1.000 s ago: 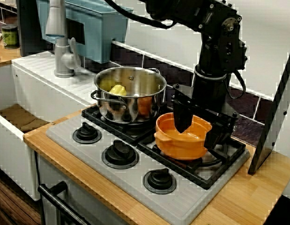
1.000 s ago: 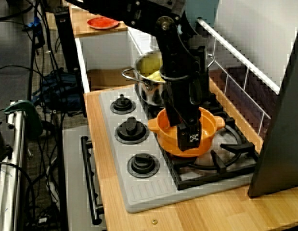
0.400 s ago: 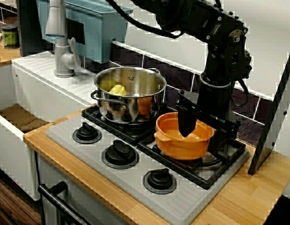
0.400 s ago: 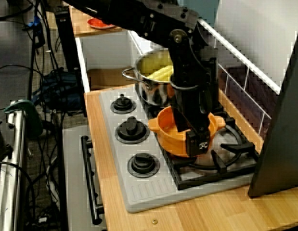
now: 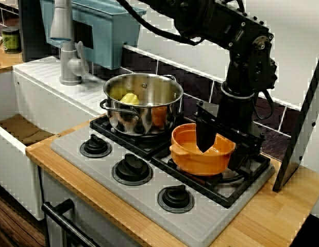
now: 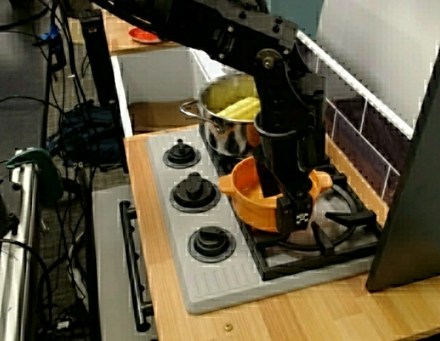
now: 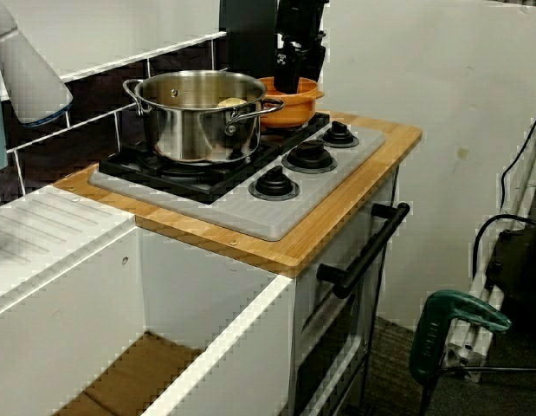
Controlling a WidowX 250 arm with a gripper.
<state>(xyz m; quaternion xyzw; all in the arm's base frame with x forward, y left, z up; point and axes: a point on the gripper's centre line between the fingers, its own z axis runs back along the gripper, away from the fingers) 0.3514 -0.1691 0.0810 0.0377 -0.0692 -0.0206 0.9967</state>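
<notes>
Since one second earlier, my gripper (image 5: 224, 154) shifted across the orange bowl (image 5: 192, 157), away from the steel pot (image 5: 133, 117). Jaws stood apart: one finger (image 5: 204, 138) inside the bowl, the other outside its rim. The bowl sat upright on the burner grate (image 5: 241, 181), mouth up, with its handle axis running from the knobs (image 5: 132, 169) toward the tiled wall (image 5: 174, 72). Its visible interior was bare. The steel pot held yellow pieces (image 5: 129, 98).

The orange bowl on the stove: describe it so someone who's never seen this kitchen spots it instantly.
Find the grey hob with three black knobs in the wooden counter. On its black grates, beside the tall steel pot, sits the orange bowl: low, matte orange where its neighbour is shiny metal.
</notes>
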